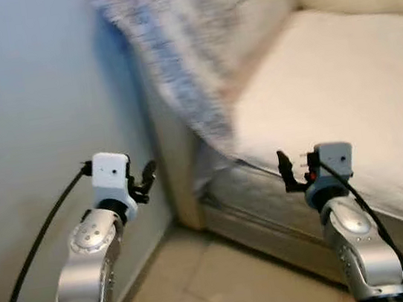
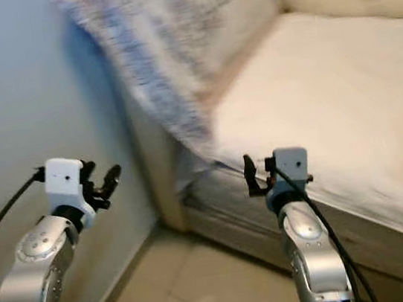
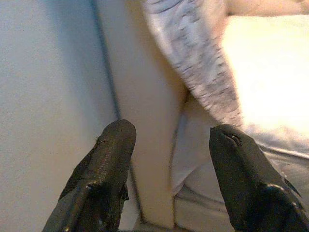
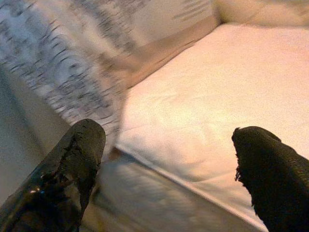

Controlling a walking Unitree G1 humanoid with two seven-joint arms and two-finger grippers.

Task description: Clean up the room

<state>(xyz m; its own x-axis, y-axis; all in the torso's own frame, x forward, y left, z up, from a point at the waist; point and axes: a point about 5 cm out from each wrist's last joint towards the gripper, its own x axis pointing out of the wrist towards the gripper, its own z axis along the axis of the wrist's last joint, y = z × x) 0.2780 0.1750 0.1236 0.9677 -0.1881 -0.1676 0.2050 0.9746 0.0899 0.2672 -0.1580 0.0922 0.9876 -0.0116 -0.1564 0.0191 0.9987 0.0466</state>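
Observation:
A grey-patterned blanket hangs over the headboard of a cream bed and droops onto its mattress. My left gripper is raised near the wall, left of the headboard, open and empty. In the left wrist view its fingers point at the headboard side and the blanket. My right gripper is held up before the bed's near edge, open with nothing between its fingers. The right wrist view looks over the mattress.
A pale blue-grey wall stands close on the left, leaving a narrow gap beside the bed's headboard. Beige floor tiles lie below. The picture is blurred.

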